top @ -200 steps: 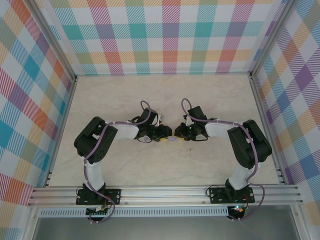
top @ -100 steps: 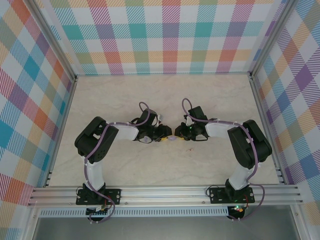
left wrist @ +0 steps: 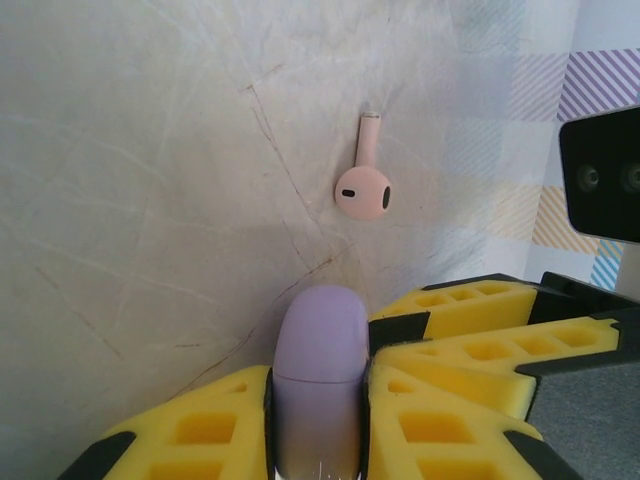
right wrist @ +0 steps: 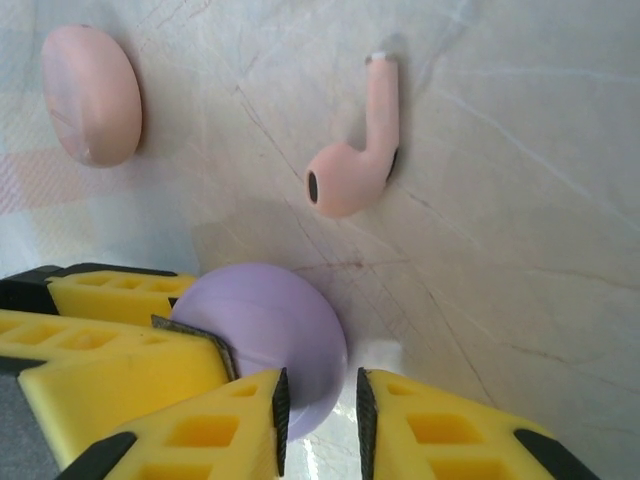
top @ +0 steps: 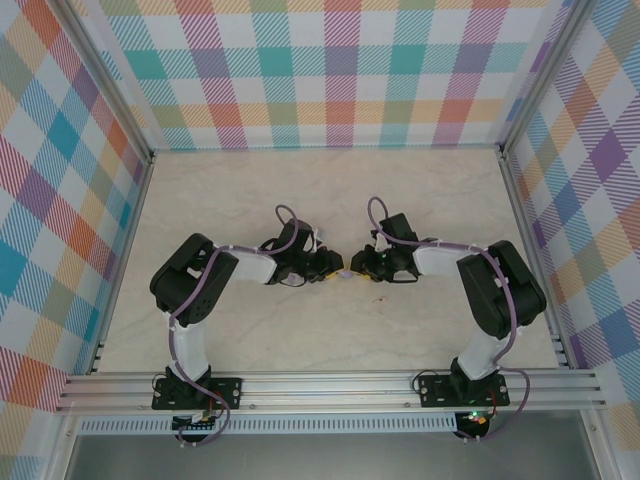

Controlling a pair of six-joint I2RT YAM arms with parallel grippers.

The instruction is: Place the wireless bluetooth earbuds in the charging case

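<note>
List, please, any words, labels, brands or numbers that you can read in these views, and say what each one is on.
None readable: the smooth lilac rounded plastic case, the pink stemmed earbud and the pale marbled tabletop carry no visible text.

Nothing in these views carries lettering, a brand, a number or a sign that can be read. In the left wrist view the lilac case (left wrist: 318, 380) has a faint pale mark near its lower end. This may be a trace of print or only a scratch, and it is too small to tell. The pink earbud (left wrist: 363, 190) has a plain shell in both wrist views. From above, any markings on the arms are too small to read.
</note>
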